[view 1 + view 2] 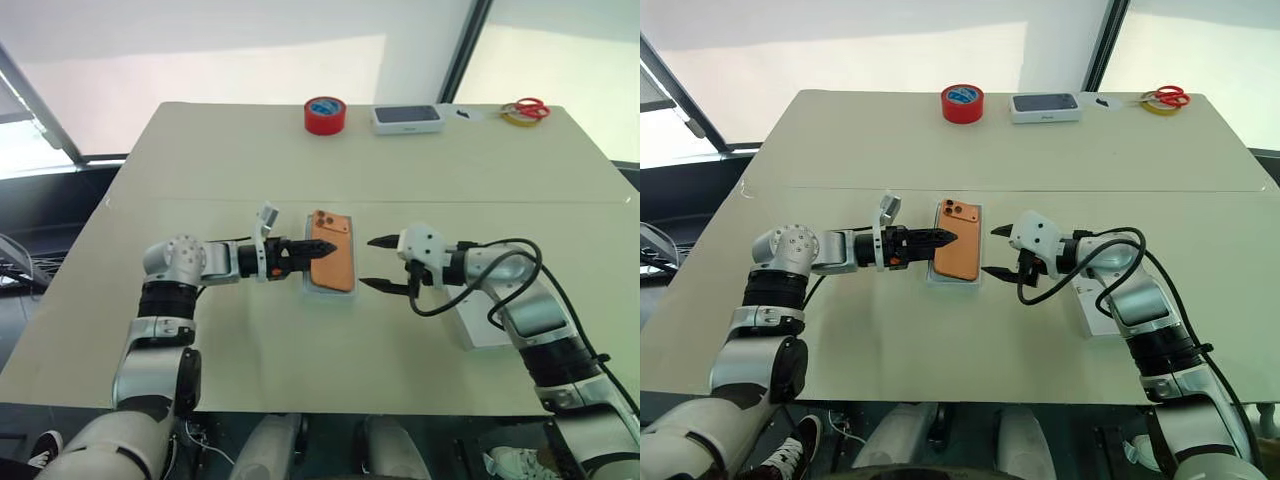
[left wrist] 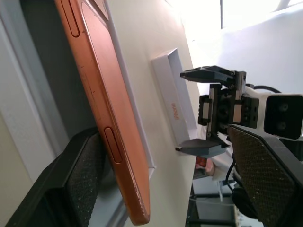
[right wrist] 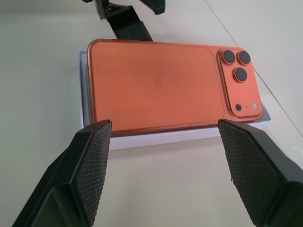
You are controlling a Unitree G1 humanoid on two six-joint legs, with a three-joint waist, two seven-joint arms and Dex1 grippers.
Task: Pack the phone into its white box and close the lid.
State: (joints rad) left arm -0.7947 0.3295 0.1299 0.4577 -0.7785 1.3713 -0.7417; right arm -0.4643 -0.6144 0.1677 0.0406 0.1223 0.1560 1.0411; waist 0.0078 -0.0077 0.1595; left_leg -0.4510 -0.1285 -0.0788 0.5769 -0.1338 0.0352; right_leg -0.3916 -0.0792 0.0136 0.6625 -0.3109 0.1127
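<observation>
Fingers (image 3: 90,156) of two grippers flank one phone (image 3: 156,90)

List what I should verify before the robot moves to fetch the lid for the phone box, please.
1. Orange smartphone lies back up on shallow white cardboard box: ok.
2. Phone seated flush in it: cannot tell.
3. Left gripper open: ok.
4. Right gripper open, apart from phone: ok.
5. Pale cardboard lid on table, at the robot's right, not on box: ok.
</observation>
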